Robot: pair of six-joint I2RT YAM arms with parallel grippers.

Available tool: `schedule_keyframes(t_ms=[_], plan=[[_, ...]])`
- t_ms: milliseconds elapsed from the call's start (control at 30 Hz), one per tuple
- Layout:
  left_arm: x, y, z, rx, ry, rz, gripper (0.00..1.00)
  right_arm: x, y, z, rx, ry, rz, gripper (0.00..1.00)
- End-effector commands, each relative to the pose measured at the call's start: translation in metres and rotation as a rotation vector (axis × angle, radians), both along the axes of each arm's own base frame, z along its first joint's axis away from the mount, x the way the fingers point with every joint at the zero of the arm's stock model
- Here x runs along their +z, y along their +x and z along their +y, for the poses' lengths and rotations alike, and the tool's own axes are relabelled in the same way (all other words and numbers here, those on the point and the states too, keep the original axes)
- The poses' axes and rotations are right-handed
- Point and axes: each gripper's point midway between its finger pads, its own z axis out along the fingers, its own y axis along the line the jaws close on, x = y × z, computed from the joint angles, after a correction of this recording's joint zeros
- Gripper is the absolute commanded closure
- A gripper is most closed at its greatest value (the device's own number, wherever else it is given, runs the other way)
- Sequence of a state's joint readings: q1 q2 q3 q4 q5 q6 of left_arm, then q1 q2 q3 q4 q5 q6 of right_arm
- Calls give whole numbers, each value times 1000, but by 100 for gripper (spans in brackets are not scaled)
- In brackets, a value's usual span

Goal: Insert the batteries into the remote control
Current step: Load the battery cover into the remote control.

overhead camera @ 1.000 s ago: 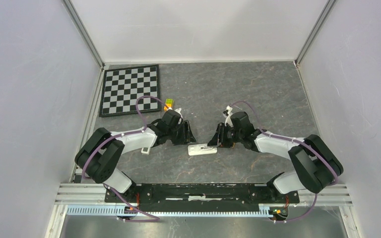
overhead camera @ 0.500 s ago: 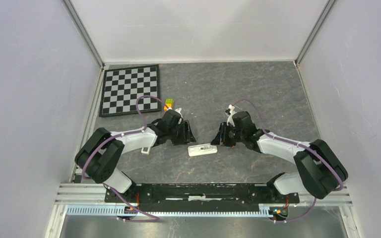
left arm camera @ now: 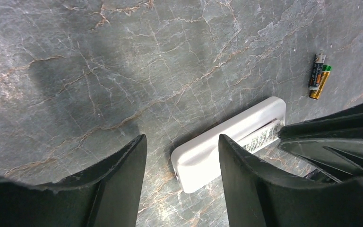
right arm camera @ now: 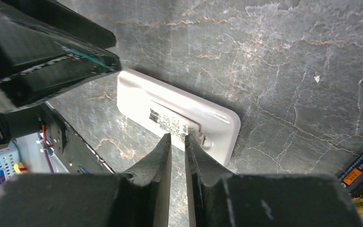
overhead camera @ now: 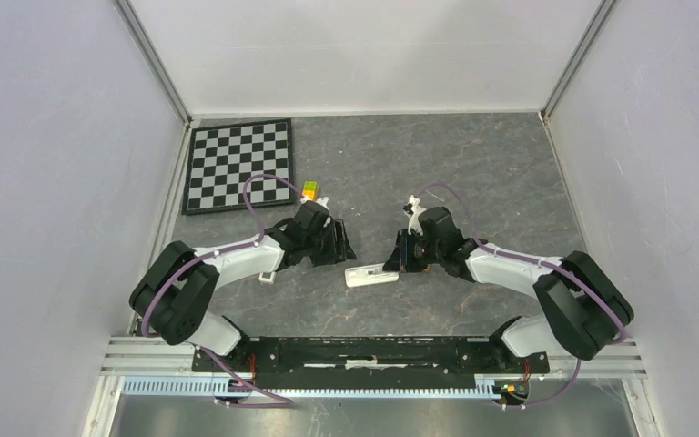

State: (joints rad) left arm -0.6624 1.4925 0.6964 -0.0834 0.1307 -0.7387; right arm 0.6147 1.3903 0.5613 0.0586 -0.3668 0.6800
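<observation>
The batteries (left arm camera: 319, 75) lie unloaded just right of the remote; left end effector (left arm camera: 182, 142) open, right end effector (right arm camera: 178, 138) nearly closed, both at the remote (left arm camera: 198, 158).

Robotics lab test cell, a grey stone-patterned bench (overhead camera: 473, 155) enclosed by plain pale panels (overhead camera: 55, 182) held in aluminium framing (overhead camera: 155, 62), a cabled left arm (overhead camera: 237, 259) and right arm (overhead camera: 510, 265) bolted to a slotted rail (overhead camera: 136, 355), a black-and-white checkerboard (overhead camera: 239, 164) laid in the far left corner.
</observation>
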Motion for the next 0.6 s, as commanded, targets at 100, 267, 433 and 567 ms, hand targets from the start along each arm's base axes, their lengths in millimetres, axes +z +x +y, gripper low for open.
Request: schedule_keyframes(t_ms=[100,267,433,567], plan=[[7,2,5,5,10,-37,36,-16,11,-3,-23,-91,-32,82],[11,3,6,9,12,-46,35,-13,13,-3,-22,-115,-59,84],[21,6,12,29,28,-78,33,26,20,10,47,-31,-203,80],[33,9,20,50,50,-109,30,57,23,22,192,14,-374,62]])
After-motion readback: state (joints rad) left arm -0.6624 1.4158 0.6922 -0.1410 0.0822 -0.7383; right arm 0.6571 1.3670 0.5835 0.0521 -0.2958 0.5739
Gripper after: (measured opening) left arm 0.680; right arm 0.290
